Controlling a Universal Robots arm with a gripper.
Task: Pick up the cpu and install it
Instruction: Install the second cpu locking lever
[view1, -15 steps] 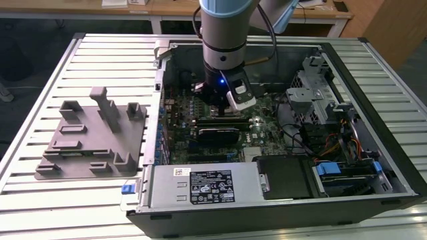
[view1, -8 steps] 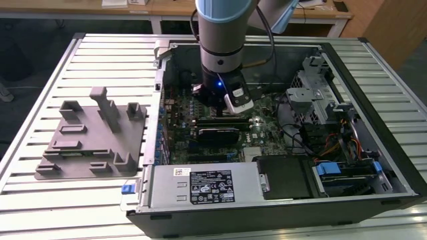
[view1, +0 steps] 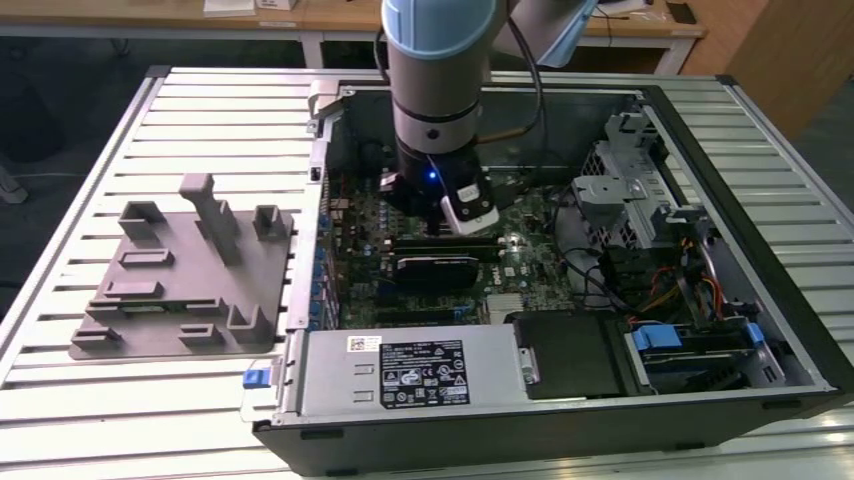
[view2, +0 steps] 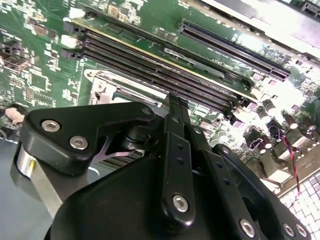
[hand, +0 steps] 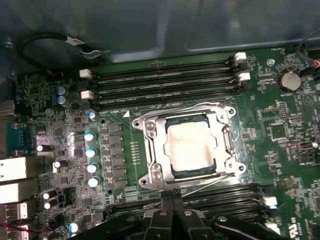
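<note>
The cpu (hand: 192, 145), a flat square chip with a pale silvery top, lies inside the motherboard socket (hand: 151, 145), with the metal frame around it. My gripper (hand: 172, 194) hovers just beside the socket's edge, apart from the chip. In the second wrist view the gripper (view2: 175, 98) has its two thin black fingers pressed together with nothing between them, above the memory slots (view2: 165, 70). In the exterior view the gripper (view1: 467, 222) reaches down into the open computer case (view1: 747, 150), over the green motherboard (view1: 534, 270).
A grey plastic tray (view1: 187, 285) with upright blocks sits on the slatted table at the exterior view's left. Inside the case are a drive cage (view1: 634, 190), cables (view1: 667, 290) and a power supply (view1: 400, 370). Capacitors (hand: 90, 152) stand beside the socket.
</note>
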